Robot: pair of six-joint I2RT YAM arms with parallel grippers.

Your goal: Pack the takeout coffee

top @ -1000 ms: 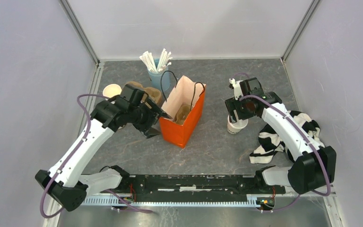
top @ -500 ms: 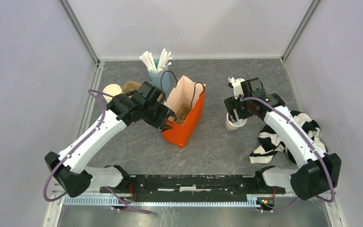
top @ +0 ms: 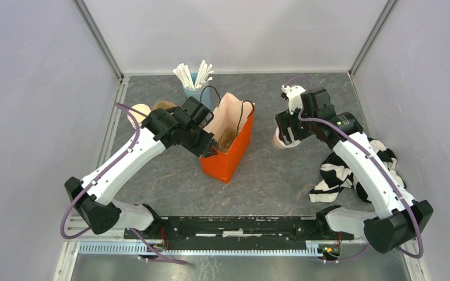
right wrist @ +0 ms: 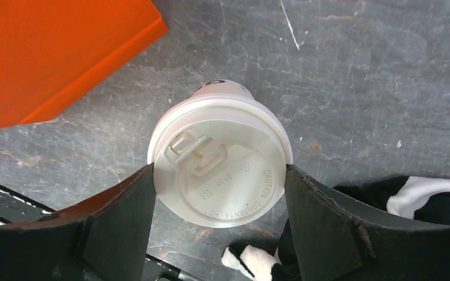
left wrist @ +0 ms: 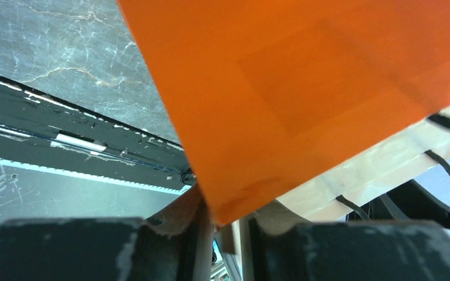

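The takeout coffee (right wrist: 220,175), a cream cup under a white lid, sits between my right gripper's (right wrist: 218,178) fingers, which press on the lid's rim from both sides. In the top view the cup (top: 279,141) hangs tilted under that gripper (top: 285,136), to the right of the orange paper bag (top: 225,161). The bag stands open, with a brown cardboard piece (top: 227,140) inside it. My left gripper (top: 211,146) is at the bag's near left rim. In the left wrist view the bag's orange wall (left wrist: 304,88) dips its corner into the narrow gap of my left gripper (left wrist: 224,234); a sliver of space still shows.
A blue cup of white straws (top: 194,82) stands behind the bag. A cream cup (top: 137,111) and brown holders (top: 164,106) lie behind my left arm. A black-and-white striped cloth (top: 340,172) lies under my right arm, also at the right wrist view's lower edge (right wrist: 428,199).
My left gripper moved right onto the bag's rim and narrowed its jaws around it. My right gripper carried the coffee up and left, toward the bag.
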